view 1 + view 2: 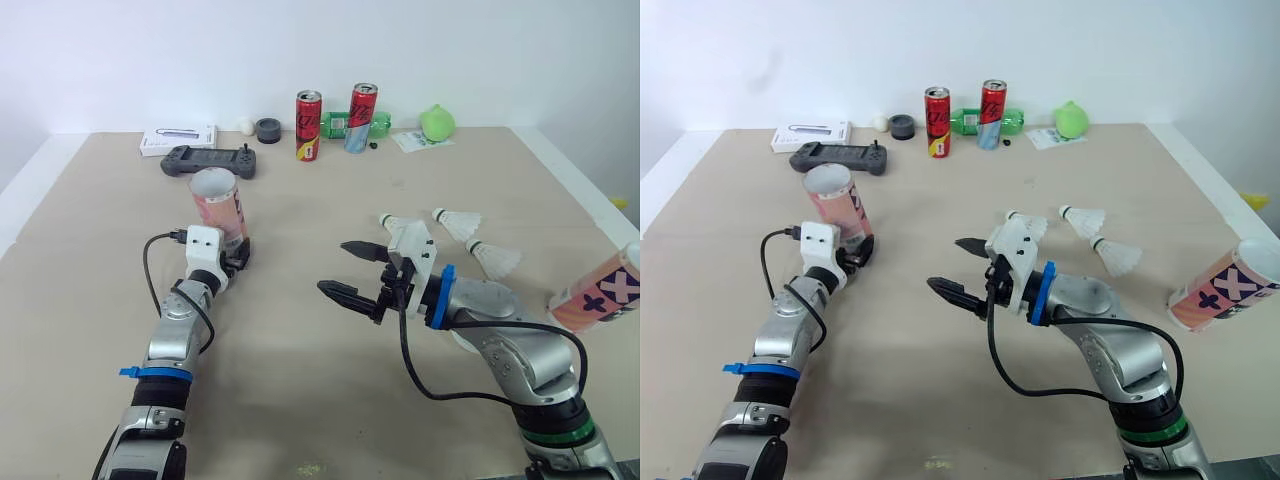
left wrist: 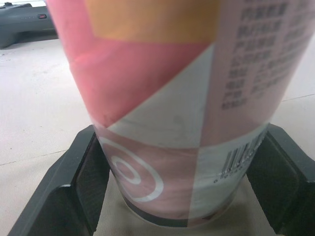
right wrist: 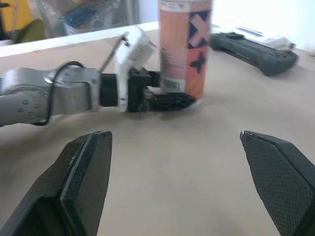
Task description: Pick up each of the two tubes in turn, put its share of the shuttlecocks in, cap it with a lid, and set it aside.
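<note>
With the fingers of the left gripper (image 1: 233,254) clasping the upright pink tube (image 1: 218,205) low on the counter (image 1: 300,215), filling looks next: the right gripper (image 1: 335,268), fingers spread and empty, must fetch a nearby shuttlecock (image 1: 497,262).

Bright, even overhead light covers the table (image 1: 320,330). Shadows are faint and soft-edged, sitting close under the red can (image 1: 308,125) near the far edge. At close range the tube (image 2: 162,98) is out of focus, its print blurred. Glare bleaches the background behind the game controller (image 3: 256,49).
</note>
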Tool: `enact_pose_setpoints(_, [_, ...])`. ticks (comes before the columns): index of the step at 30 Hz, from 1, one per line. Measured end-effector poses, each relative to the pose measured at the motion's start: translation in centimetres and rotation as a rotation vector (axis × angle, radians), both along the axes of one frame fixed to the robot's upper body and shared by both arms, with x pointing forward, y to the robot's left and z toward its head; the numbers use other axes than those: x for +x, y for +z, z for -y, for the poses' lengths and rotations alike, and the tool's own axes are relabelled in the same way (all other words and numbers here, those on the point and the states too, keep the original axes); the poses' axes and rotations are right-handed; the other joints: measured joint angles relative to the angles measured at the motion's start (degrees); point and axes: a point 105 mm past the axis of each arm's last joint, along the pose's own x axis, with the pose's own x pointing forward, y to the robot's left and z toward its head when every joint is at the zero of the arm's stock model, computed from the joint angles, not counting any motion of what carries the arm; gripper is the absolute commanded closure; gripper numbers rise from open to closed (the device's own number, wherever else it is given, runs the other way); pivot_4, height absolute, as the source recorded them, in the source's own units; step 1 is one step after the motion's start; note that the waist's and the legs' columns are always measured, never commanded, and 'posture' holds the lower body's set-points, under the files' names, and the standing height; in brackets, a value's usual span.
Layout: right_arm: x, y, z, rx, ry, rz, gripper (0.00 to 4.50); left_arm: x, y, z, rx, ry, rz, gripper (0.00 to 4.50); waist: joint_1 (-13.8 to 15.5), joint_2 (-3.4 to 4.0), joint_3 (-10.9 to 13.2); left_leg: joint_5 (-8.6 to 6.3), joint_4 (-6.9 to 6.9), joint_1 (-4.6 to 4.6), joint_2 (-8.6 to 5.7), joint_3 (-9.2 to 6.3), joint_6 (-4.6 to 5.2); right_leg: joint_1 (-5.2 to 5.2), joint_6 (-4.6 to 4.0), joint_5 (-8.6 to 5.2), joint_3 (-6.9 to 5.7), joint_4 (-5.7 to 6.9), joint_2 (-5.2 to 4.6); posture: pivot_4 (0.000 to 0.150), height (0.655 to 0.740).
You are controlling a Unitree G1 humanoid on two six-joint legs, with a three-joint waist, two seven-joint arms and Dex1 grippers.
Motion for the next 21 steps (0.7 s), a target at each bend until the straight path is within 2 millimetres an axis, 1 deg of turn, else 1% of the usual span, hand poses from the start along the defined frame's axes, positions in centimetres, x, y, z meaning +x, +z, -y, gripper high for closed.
enact_pose_setpoints(1, [0.9, -0.4, 1.3, -0.011, -0.113, 0.008, 0.0, -0.2, 0.0, -0.2, 0.003, 0.01, 0.007, 0.74, 0.0, 0.0, 0.0, 0.0, -0.02, -0.01, 0.0, 0.01, 0.0, -0.02, 0.01, 0.0, 0.02, -0.01, -0.01, 0.15, 0.74])
enact_pose_setpoints(2, [1.6, -1.0, 2.3, -0.023, -0.187, 0.0, 0.0, -0.2, 0.0, -0.4, 0.004, 0.016, 0.01, 0.74, 0.0, 0.0, 0.0, 0.0, -0.03, -0.03, -0.01, 0.03, -0.01, -0.05, 0.01, -0.01, 0.03, -0.01, -0.01, 0.15, 0.74])
enact_pose_setpoints(3, [1.9, -1.3, 2.9, -0.029, -0.223, -0.006, 0.0, -0.2, 0.0, -0.5, 0.006, 0.02, 0.011, 0.74, 0.0, 0.0, 0.0, 0.0, -0.05, -0.03, -0.01, 0.05, -0.01, -0.08, 0.01, -0.01, 0.05, -0.01, -0.01, 0.15, 0.74])
enact_pose_setpoints(4, [2.6, -2.2, 4.7, -0.014, -0.397, -0.008, 0.0, -0.7, 0.4, -1.2, 0.083, 0.038, 0.041, 0.74, 0.0, -0.08, 0.0, 0.0, -0.16, -0.03, 0.03, 0.04, -0.01, -0.14, -0.06, -0.04, 0.06, 0.0, 0.04, 0.15, 0.74])
enact_pose_setpoints(6, [3.3, -3.9, 6.8, -0.007, -0.566, -0.051, 0.0, -1.2, 1.1, -2.2, 0.204, 0.056, 0.086, 0.74, -0.2, -0.11, 0.0, 0.04, -0.27, -0.13, 0.06, 0.09, -0.07, -0.36, -0.12, -0.03, 0.13, 0.04, 0.06, 0.15, 0.74])
enact_pose_setpoints(8, [4.2, -5.4, 8.6, -0.008, -0.693, -0.093, 0.0, -1.4, 2.7, -2.7, 0.316, 0.067, 0.155, 0.74, -0.1, -0.06, 0.0, 0.15, -0.29, -0.3, 0.04, 0.12, -0.27, -0.56, -0.23, 0.06, 0.13, 0.09, 0.02, 0.15, 0.74])
enact_pose_setpoints(9, [4.6, -5.7, 8.9, -0.011, -0.714, -0.101, 0.0, -1.5, 3.3, -2.7, 0.353, 0.068, 0.18, 0.74, -0.1, -0.05, 0.0, 0.15, -0.29, -0.31, 0.04, 0.13, -0.27, -0.55, -0.2, 0.07, 0.13, 0.07, 0.02, 0.15, 0.74])
enact_pose_setpoints(11, [6.1, -5.8, 8.9, 0.004, -0.734, -0.1, 0.0, -1.5, 4.3, -2.2, 0.449, 0.055, 0.231, 0.74, -0.2, -0.03, 0.0, 0.21, -0.26, -0.29, 0.03, 0.16, -0.29, -0.54, -0.08, 0.12, 0.16, 0.06, 0.02, 0.15, 0.74])
enact_pose_setpoints(13, [7.5, -5.2, 8.5, 0.031, -0.727, -0.081, 0.0, -1.4, 4.6, -1.7, 0.516, 0.045, 0.254, 0.74, -0.2, -0.03, 0.0, 0.26, -0.26, -0.29, 0.02, 0.16, -0.27, -0.54, -0.06, 0.17, 0.16, 0.06, 0.03, 0.15, 0.74])
enact_pose_setpoints(14, [7.8, -5.0, 8.4, 0.037, -0.726, -0.075, 0.0, -1.4, 4.6, -1.5, 0.532, 0.04, 0.258, 0.74, -0.2, -0.02, 0.0, 0.27, -0.27, -0.3, 0.02, 0.16, -0.25, -0.55, -0.06, 0.18, 0.16, 0.06, 0.03, 0.15, 0.74])
enact_pose_setpoints(17, [9.2, -4.9, 8.1, 0.058, -0.712, -0.071, 0.0, -1.3, 5.0, -1.6, 0.622, 0.039, 0.277, 0.74, -0.2, 0.0, 0.1, 0.28, -0.28, -0.32, 0.04, 0.16, -0.25, -0.58, -0.07, 0.18, 0.16, 0.06, 0.05, 0.15, 0.74])
enact_pose_setpoints(20, [9.9, -4.9, 7.8, 0.07, -0.703, -0.072, 0.79, -1.2, 5.7, -1.7, 0.654, 0.052, 0.298, 0.79, -0.2, 0.01, 0.1, 0.28, -0.29, -0.38, 0.04, 0.16, -0.25, -0.64, -0.23, 0.27, 0.17, 0.07, 0.04, 0.15, 0.74])
enact_pose_setpoints(21, [10.2, -4.9, 7.6, 0.075, -0.703, -0.071, 1.31, -1.1, 5.8, -1.7, 0.66, 0.054, 0.301, 0.79, -0.2, 0.01, 0.1, 0.27, -0.29, -0.41, 0.04, 0.16, -0.24, -0.67, -0.4, 0.36, 0.17, 0.06, 0.04, 0.15, 0.74])
